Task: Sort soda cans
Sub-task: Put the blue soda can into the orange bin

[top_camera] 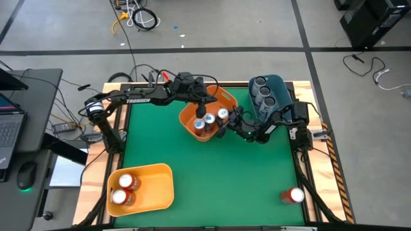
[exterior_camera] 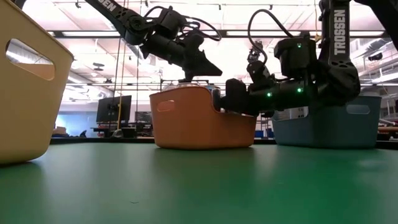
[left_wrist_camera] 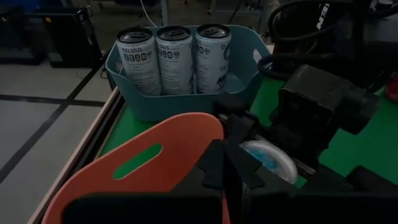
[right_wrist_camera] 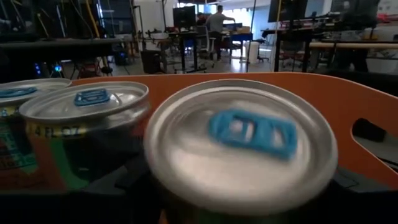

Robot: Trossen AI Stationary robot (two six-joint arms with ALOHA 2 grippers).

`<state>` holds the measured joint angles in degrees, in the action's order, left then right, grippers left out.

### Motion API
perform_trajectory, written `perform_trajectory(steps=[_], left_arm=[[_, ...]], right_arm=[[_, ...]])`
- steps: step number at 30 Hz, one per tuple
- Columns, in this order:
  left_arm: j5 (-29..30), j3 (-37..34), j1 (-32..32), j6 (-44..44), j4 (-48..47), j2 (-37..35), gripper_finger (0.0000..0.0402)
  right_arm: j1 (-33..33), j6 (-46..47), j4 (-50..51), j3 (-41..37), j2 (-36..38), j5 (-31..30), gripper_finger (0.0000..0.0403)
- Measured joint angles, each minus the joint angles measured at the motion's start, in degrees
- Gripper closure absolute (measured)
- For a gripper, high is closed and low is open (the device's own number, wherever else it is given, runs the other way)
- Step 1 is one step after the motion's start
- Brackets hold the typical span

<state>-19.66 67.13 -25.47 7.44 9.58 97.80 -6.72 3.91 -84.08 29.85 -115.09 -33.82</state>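
A red-orange can (top_camera: 293, 196) stands upright at the green table's (top_camera: 212, 179) near right corner, silvery top facing up; two more stand upright in the yellow bin (top_camera: 154, 189). Farther back, the right gripper (top_camera: 226, 124), arm stretched low across the table, pinches a silver-topped can (right_wrist_camera: 239, 146) upright at the orange bin (top_camera: 191, 122), beside two others (top_camera: 204, 122). The left gripper (top_camera: 200, 102) reaches over that bin's rim; its fingers are shut. Three white cans (left_wrist_camera: 175, 57) stand upright in the blue bin (left_wrist_camera: 186, 99) beyond.
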Motion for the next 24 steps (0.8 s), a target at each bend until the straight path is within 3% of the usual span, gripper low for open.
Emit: perform_trajectory(steps=[16,24], left_arm=[[-0.1,0.2,0.0,-0.2,0.2,0.0,0.0401],[-0.1,4.7,0.0,0.8,-5.0,0.0,0.0401]], right_arm=[[0.0,-2.6,0.5,0.0,0.4,0.1,0.0103],[0.1,-5.1,1.8,-2.9,6.6,0.6,0.0097]])
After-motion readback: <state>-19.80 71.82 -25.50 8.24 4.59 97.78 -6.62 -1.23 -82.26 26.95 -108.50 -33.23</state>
